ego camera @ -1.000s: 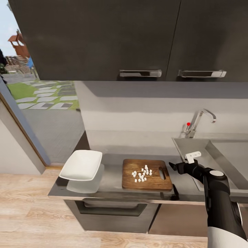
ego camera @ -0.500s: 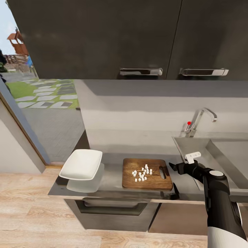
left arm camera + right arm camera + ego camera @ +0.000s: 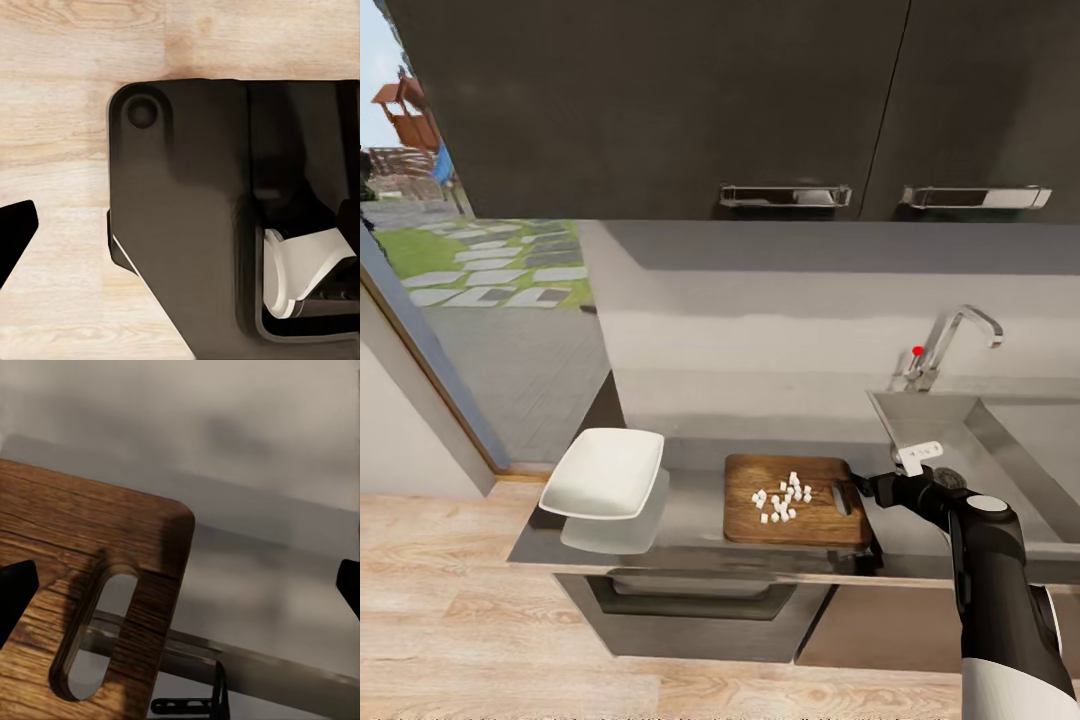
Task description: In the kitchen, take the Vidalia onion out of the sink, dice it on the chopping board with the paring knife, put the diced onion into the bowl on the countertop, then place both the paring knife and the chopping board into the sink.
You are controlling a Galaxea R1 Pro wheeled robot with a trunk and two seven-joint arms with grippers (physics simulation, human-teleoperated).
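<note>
Grey countertop under dark cabinets carries the bowl and board with diced onion; right gripper, jaws spread and empty, hovers beside the board's slot, sink alongside.

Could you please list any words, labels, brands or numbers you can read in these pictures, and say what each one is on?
None: no readable text shows in these views.
The board, bowl, tap and cabinet doors carry no print.
The white tag by the right end effector looks blank; any marks on it are too small to tell.
</note>
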